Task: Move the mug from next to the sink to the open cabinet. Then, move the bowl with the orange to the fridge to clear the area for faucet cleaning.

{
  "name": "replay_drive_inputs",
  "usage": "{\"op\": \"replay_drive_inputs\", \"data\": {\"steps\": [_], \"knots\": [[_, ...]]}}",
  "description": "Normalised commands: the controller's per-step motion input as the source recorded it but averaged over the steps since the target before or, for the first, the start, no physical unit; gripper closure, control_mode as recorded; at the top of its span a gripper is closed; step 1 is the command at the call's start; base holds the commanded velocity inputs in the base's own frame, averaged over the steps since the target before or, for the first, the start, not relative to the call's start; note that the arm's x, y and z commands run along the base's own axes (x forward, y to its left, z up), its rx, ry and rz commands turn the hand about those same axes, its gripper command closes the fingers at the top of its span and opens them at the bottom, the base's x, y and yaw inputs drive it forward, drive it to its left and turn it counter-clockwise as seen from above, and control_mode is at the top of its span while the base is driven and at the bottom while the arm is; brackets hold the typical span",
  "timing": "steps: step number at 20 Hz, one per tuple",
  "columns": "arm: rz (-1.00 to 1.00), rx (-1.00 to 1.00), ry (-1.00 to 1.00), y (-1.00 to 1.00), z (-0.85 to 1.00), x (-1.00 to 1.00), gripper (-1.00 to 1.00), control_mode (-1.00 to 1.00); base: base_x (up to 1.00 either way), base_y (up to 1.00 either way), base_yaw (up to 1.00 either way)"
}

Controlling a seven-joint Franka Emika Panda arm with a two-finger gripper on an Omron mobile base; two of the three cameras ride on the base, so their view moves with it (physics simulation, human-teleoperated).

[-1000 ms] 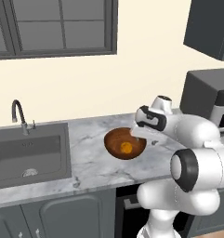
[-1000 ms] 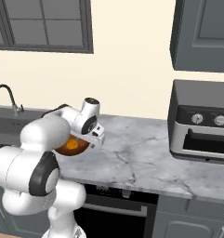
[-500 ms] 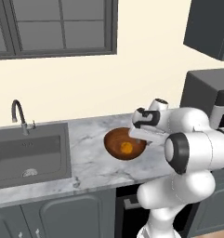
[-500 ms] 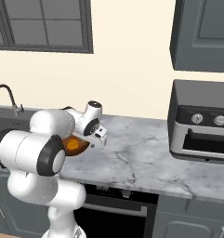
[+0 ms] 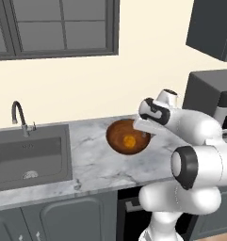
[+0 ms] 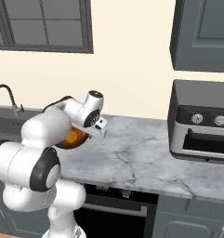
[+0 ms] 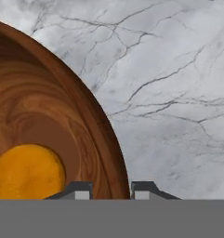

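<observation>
the gripper [image 7: 110, 190] pinches the bowl [image 7: 48, 116] at its rim. rigid, glossy, likely slippery. the orange [image 7: 27, 172] may roll.

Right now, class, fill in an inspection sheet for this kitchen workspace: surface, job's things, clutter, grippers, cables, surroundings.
Surface: grey-white marble counter.
Job's things: brown bowl held just above the counter right of the sink, orange inside; faucet behind the sink.
Clutter: nothing seen.
Grippers: gripper straddling the bowl's rim, one fingertip inside, one outside.
Cables: nothing seen.
Surroundings: window, wall cabinet, countertop oven.
</observation>
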Motion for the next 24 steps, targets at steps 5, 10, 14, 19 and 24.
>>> {"op": "replay_drive_inputs", "data": {"steps": [5,10,14,19,24], "knots": [[-0.14,0.21,-0.01,-0.21,0.97,-0.37,1.0,-1.0,0.0,0.0,0.0],[-0.22,0.25,0.14,-0.27,0.5,-0.53,1.0,-1.0,0.0,0.0,0.0],[-0.02,0.04,0.04,-0.07,0.0,-0.25,1.0,1.0,-0.74,0.0,0.36],[0.0,0.0,0.0,0.0,0.0,0.0,1.0,1.0,-0.65,0.15,0.78],[0.0,0.0,0.0,0.0,0.0,0.0,1.0,1.0,-0.4,0.54,0.79]]}}
